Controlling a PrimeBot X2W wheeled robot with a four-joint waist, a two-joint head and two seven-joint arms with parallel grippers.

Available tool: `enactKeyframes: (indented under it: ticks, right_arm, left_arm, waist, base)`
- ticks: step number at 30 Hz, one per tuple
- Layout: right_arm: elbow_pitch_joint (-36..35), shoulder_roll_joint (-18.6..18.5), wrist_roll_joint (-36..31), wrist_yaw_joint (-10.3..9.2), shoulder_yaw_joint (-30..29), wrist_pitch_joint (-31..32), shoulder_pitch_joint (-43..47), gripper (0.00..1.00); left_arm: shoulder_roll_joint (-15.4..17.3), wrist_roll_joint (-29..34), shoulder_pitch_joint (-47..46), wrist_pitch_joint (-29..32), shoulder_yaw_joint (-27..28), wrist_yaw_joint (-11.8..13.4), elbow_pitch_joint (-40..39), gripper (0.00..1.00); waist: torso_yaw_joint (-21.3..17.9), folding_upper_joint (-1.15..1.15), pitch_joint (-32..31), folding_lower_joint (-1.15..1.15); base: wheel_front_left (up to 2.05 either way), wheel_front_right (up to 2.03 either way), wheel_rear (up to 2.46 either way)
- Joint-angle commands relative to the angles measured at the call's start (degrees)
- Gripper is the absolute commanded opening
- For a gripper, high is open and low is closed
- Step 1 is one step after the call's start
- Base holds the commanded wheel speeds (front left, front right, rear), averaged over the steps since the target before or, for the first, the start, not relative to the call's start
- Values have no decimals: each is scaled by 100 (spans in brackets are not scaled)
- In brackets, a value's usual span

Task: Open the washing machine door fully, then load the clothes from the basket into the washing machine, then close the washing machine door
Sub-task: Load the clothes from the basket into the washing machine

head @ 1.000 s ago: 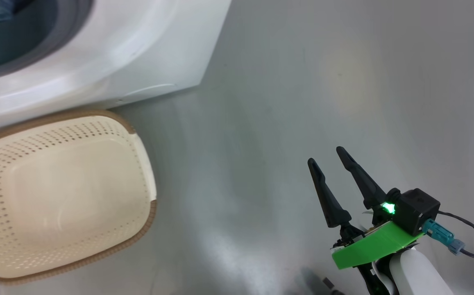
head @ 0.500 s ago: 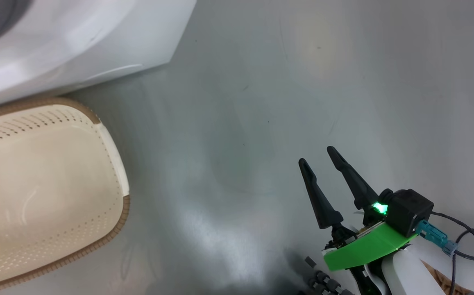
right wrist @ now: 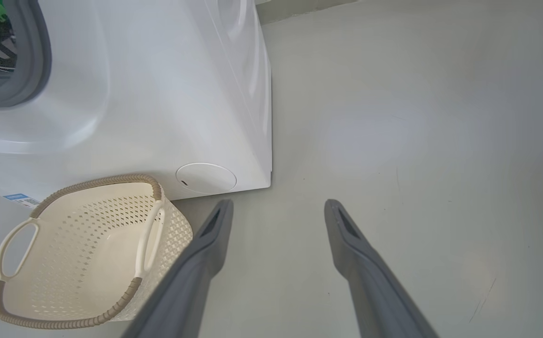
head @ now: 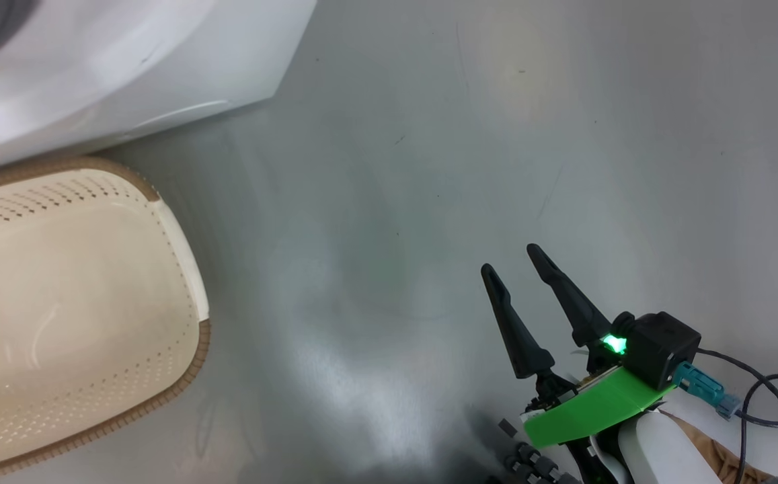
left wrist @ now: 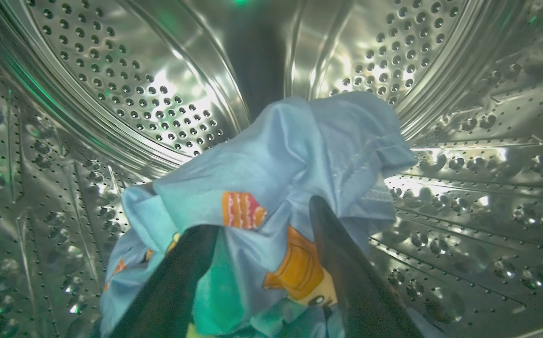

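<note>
The light blue clothes (left wrist: 290,155) with orange figures lie inside the perforated steel drum (left wrist: 111,94) of the washing machine (head: 126,67). My left gripper (left wrist: 259,216) is in the drum, open, its fingers spread on either side of the fabric, which covers the left fingertip. The cream basket (head: 187,363) stands empty on the floor against the machine's front, and its brown rim (right wrist: 97,180) also appears in the right wrist view. My right gripper (head: 510,259) hovers open over bare floor, well right of the basket. The washing machine door is out of view.
The grey floor (head: 429,134) stretches right of the machine's white corner (right wrist: 266,173). A round service cover (right wrist: 205,177) and a blue label (right wrist: 15,197) sit low on the machine's front. The grey gasket (right wrist: 41,61) frames the opening. Black cables (head: 758,383) trail by my right wrist.
The head camera has swung right, so the machine and basket have slid left in the picture. The right gripper keeps its place and stays open.
</note>
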Motion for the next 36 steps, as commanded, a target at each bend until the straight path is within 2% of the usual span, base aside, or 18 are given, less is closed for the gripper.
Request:
enactKeyframes:
  ticks: [1,9,19,29,33,36]
  right_arm:
    - [-74,-20,27,9,101,-27,183,100]
    - [-39,-49,17,9,53,-27,154,100]
    - [102,-89,59,9,103,-27,191,100]
    - [243,-108,120,9,78,-27,275,100]
    - [284,-130,132,9,24,-27,335,100]
    - [306,-146,137,9,2,-27,373,100]
  left_arm:
    - [226,24,-130,-29,-3,41,40,100]
    - [87,-29,-182,-29,-24,274,647,100]
    - [-240,-172,569,-29,23,414,587,100]
    - [-578,-356,1512,-29,104,317,444,100]
    - [-755,-446,1888,-29,124,138,276,100]
    - [-833,-444,2114,-29,121,119,126,100]
  waist:
    - [28,0,-57,-1]
    - [219,0,-349,-1]
    - [519,0,-1004,-1]
    - [793,0,-1661,-1]
    - [906,0,-1915,-1]
    - [965,0,-2052,-1]
  base:
    - [0,0,0]
    - [0,0,0]
    - [0,0,0]
    - [0,0,0]
    - [0,0,0]
    - [0,0,0]
